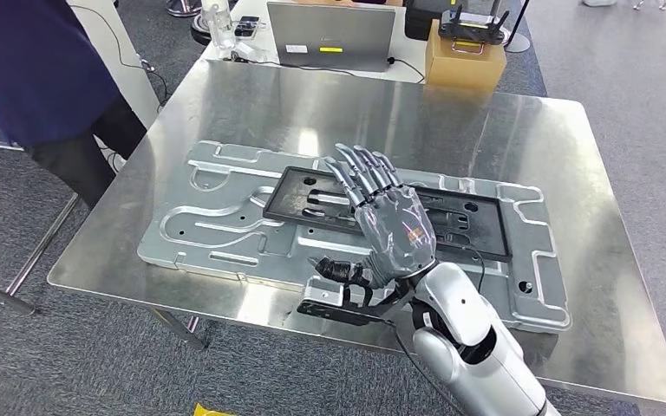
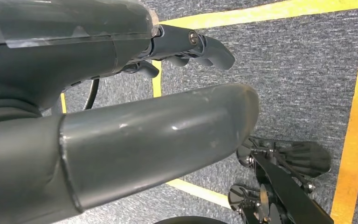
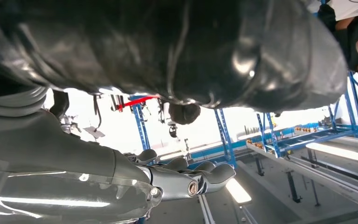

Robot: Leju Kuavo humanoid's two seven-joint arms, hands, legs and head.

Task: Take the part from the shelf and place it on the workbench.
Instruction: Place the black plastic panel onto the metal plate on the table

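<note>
The part, a flat black rectangular frame (image 1: 486, 227), lies on a large silver stamped plate (image 1: 217, 217) on the steel workbench (image 1: 312, 113). My right hand (image 1: 390, 221) is over the middle of the black frame, back of the hand toward the camera, fingers stretched out and apart, gripping nothing. Whether it touches the frame I cannot tell. In the right wrist view the right hand's fingers (image 3: 191, 179) are extended with nothing in them. My left hand (image 2: 135, 126) hangs over the carpet floor, thumb and fingers extended, holding nothing.
A person in dark blue (image 1: 35, 69) stands at the bench's far left corner. A laptop (image 1: 329, 36) and a cardboard box (image 1: 461, 56) with a router sit on the table behind. Yellow tape lines (image 2: 354, 116) cross the grey carpet.
</note>
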